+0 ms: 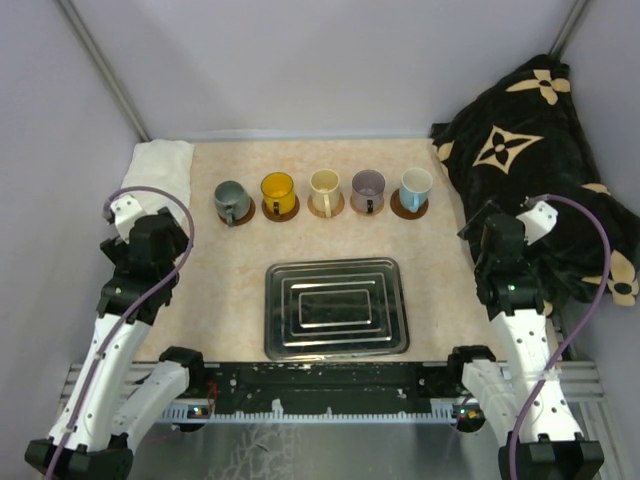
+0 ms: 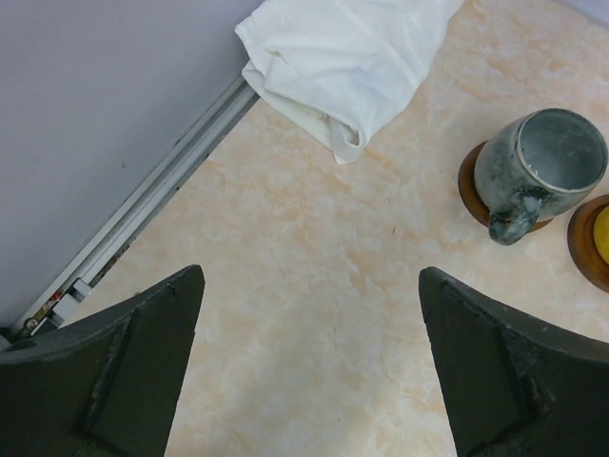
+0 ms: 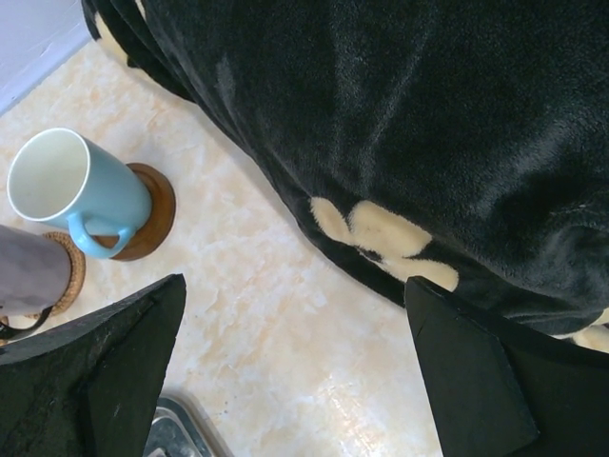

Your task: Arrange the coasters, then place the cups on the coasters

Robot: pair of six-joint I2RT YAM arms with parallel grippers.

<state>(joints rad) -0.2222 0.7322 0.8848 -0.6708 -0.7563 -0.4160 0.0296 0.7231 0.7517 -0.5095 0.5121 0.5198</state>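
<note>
Now, at the far left the left gripper [image 2: 309,276] hangs wide open and empty over the worktop [image 1: 230,290], near a white cloth [image 1: 160,165]. Along the back stand the grey cup [image 1: 230,201], orange-yellow cup [image 1: 278,187], cream cup [image 1: 324,184], purple cup [image 1: 367,184] and light blue cup [image 1: 415,184], each upright on one of the coasters [image 1: 281,211] (a metal tray [image 1: 335,307] lies in front of the row). At the far right the right gripper [image 3: 295,281] is spread wide, holding nothing, beside a black blanket [image 1: 530,150].

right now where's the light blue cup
In the top view, the light blue cup stands on a coaster at the right end of the far row. The purple cup is on its left and the black blanket on its right.
</note>
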